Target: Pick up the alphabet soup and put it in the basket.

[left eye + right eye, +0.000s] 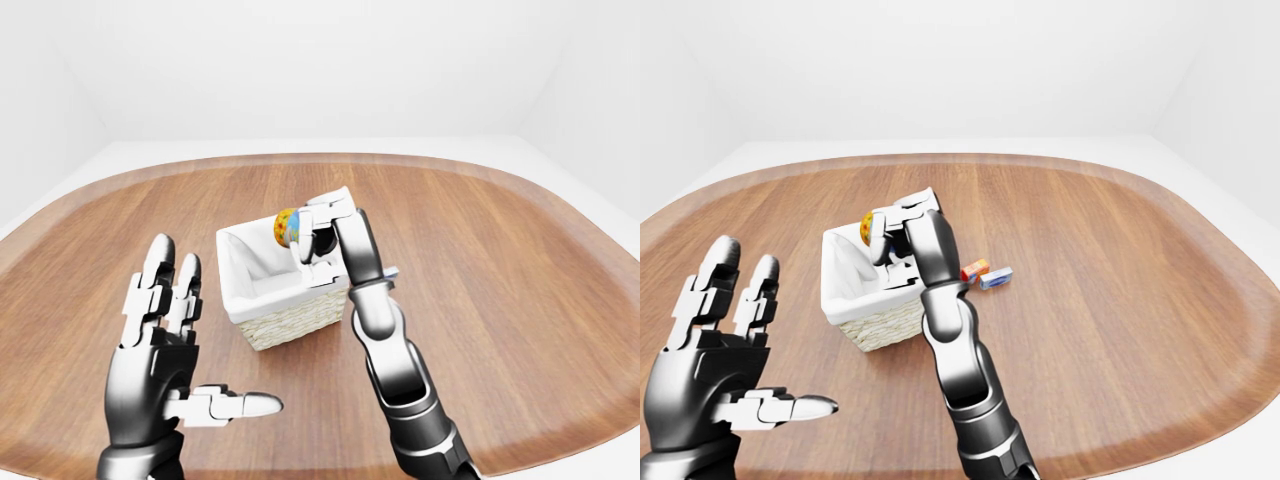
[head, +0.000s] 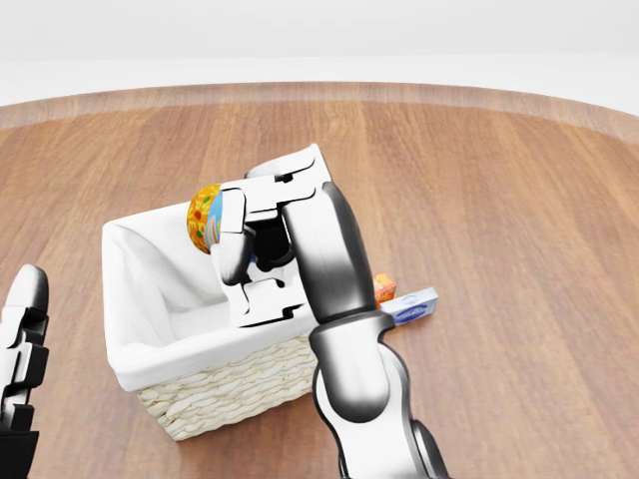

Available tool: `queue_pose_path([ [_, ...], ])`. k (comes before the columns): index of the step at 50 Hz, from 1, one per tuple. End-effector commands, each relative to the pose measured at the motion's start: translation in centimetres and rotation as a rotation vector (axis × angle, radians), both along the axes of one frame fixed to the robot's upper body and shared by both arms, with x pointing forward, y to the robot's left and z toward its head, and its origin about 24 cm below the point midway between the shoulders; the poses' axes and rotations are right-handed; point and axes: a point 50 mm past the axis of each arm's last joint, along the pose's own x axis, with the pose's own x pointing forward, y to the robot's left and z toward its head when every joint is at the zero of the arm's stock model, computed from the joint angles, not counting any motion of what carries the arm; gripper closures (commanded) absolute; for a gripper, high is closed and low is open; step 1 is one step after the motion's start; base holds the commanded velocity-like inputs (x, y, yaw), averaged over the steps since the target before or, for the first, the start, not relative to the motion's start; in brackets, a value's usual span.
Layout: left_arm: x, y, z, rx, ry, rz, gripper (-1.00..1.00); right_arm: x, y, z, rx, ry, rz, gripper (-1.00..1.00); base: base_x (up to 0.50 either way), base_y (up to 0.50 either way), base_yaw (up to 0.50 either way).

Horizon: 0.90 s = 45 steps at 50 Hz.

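Here the right hand's fingers [image 2: 232, 254] grip the alphabet soup [image 2: 204, 218] above the basket [image 2: 190, 384] (left hand [image 1: 160, 345] spread).

- The right hand [image 2: 245, 254] is gripping the alphabet soup [image 2: 205, 218], its fingers [image 2: 232, 244] curling round the can.
- The basket [image 2: 150, 349] is sitting directly below those fingers.
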Motion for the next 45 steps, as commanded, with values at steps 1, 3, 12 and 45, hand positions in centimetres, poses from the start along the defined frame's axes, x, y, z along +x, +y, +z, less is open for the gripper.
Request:
queue_pose_path([
  [1,-0.2,0.1,0.2,0.001,-0.009,0.001,-1.0,0.4,1.5,0.2,-0.001,-0.001,0.005,1.0,0.0,0.0,0.0],
  [3,-0.2,0.2,0.2,0.001,-0.011,0.002,-1.0,0.6,1.7,0.1,-0.002,0.008,0.004,1.0,0.0,0.0,0.0],
  [12,-0.3,0.3,0.3,0.001,-0.019,0.003,-1.0,1.2,2.6,-0.2,-0.018,0.033,0.008,1.0,0.0,0.0,0.0],
  [45,-0.6,0.3,0.4,0.0,-0.018,-0.005,-1.0,5.7,4.6,-2.9,-0.065,0.212,-0.064,1.0,0.0,0.0,0.0],
])
